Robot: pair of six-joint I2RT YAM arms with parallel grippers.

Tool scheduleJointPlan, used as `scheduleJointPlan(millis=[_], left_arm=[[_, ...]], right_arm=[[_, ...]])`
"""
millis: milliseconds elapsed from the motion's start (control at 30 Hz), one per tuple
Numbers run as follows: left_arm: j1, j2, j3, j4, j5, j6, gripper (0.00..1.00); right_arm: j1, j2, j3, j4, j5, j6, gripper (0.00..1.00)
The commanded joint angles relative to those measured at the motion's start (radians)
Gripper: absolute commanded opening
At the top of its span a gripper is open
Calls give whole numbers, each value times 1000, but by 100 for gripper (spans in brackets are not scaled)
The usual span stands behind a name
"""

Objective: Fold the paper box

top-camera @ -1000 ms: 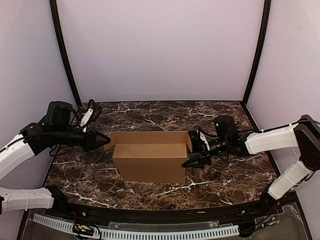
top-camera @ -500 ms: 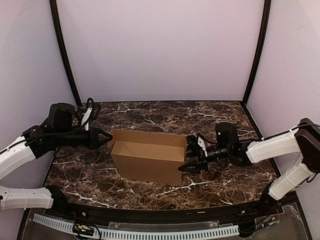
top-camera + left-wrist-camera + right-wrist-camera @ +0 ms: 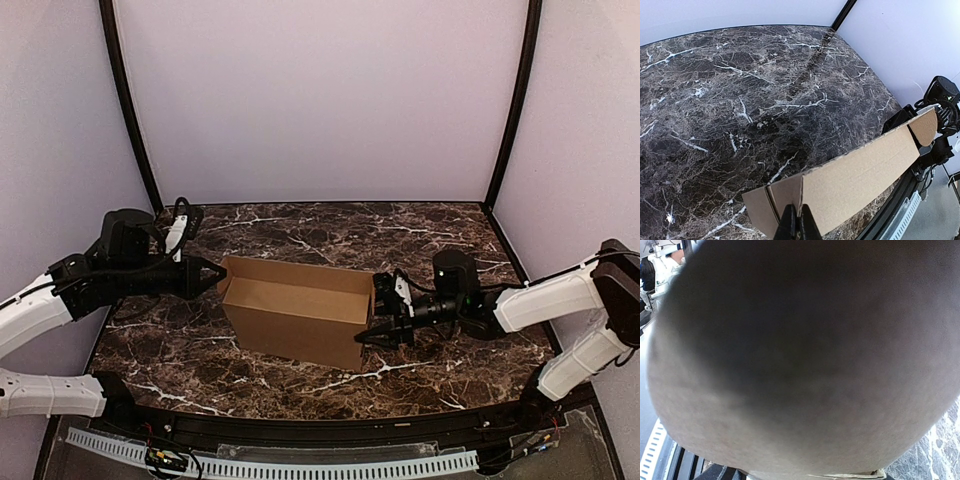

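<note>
- The left gripper is seen pressed together on the paper box, pinched where the left end flap meets the long far wall.
- This hold is judged to be an anchor: the left corner is fixed so that the box cannot slide or rack while the other end is worked.
- The right gripper is set against the opposite end, and its fingers appear part open at the near right corner. The cardboard is held between them there.
- That end is judged to be braced or pushed inward, so that the right end flap can be folded against the left-hand hold.
- The box is stood open-topped on the marble table, in the middle of the near half, between the two grippers and skewed a little to the table edge.
- By the overhead view alone both arms and the whole box outline are given. The closure of the left fingers is too small to be read there.
- By the left wrist view the pinch, the corner fold and the rounded far flap are shown.
- The right wrist view is almost filled by blurred cardboard close to the lens, so nothing of its own fingers is shown.
</note>
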Motion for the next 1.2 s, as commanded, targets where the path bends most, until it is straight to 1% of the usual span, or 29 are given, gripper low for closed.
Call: scheduleJointPlan(millis=[0,333,700,1167], left_arm=[[-37,12,-42,-38,100,22,1],[-37,-2,-82,-38,71,39,1],[-43,-15,-128,22,92,-21,1],[-75,-25,-152,7,29,-3,1]], right_arm=[[20,19,-6,31,92,-27,28],[22,18,10,7,99,-35,28],[26,9,8,-7,106,-35,27],[28,-8,-6,-3,115,-31,27]])
